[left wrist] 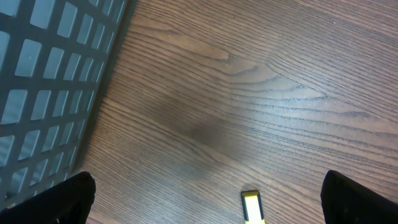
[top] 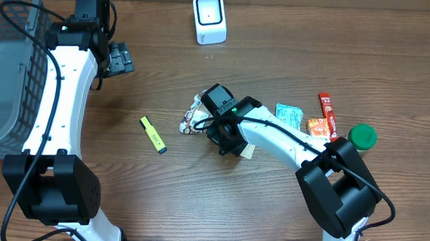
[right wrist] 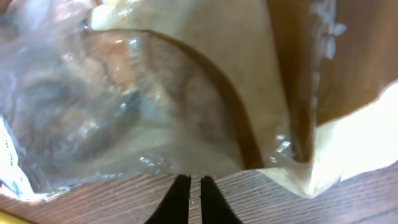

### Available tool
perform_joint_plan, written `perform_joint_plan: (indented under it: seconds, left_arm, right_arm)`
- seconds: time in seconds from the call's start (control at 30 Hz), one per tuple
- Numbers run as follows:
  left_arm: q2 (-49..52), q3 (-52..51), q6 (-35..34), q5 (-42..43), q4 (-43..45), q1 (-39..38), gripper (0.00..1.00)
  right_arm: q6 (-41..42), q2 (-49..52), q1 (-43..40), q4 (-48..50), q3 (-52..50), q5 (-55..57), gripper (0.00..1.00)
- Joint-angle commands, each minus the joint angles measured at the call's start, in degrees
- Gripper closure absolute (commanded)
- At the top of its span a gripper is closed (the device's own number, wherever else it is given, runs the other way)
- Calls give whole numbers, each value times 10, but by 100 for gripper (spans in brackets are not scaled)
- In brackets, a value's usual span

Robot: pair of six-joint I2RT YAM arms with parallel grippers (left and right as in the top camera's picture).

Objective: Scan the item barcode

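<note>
Pouch (top: 191, 121) lies mid-bench, flat, its near end hidden under the right tool (right wrist: 189, 198). Tool is shut, tips together with a hairline between them, right at the pouch's lower edge. Cannot tell from the wrist view whether a fold of film sits between the tips; nothing thicker than film could be in there.

Handling, as judged: light, limp, no frame to it. Clear glossy film over brownish contents, with a tan paper-like panel alongside. Film looks slick and crinkled, so a pinch on a single layer may slide, or let the body droop and swing. Contents could crumble if squeezed; stay off the bulge. Best hold looks like a flat sealed margin at an edge, pinched deep, leaving the broad faces free. Barcode not seen in any view — probably on a face turned down or covered, so the grip should allow a turn.

Highlighter (top: 153, 134) lies left of the pouch, apart from it. Small packets (top: 289, 114) and a green cap (top: 362, 135) sit off to the right.

Left tool (top: 119, 59) hovers farther back on the left, spread wide, holding nothing, with the bench (top: 292, 58) below it and the basket (top: 14, 21) near.

Scanner (top: 209, 18) stands at the far edge, well apart from the pouch — a lift and a carry to reach it.
</note>
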Motion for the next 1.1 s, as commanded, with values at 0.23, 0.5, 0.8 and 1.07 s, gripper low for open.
perform_joint_plan:
  seconds: [0.23, 0.5, 0.8, 1.07]
  left_arm:
    - [-2, 5, 11, -5, 2, -4, 0]
    - [-2, 5, 11, -5, 2, -4, 0]
    - [-2, 5, 11, -5, 2, -4, 0]
    - [-2, 5, 11, -5, 2, -4, 0]
  right_arm:
    - [-220, -28, -8, -66, 30, 28, 92]
    - [-264, -28, -9, 20, 24, 237, 92]
    - [-275, -26, -9, 75, 24, 229, 92]
    - [-295, -24, -9, 188, 24, 299, 91]
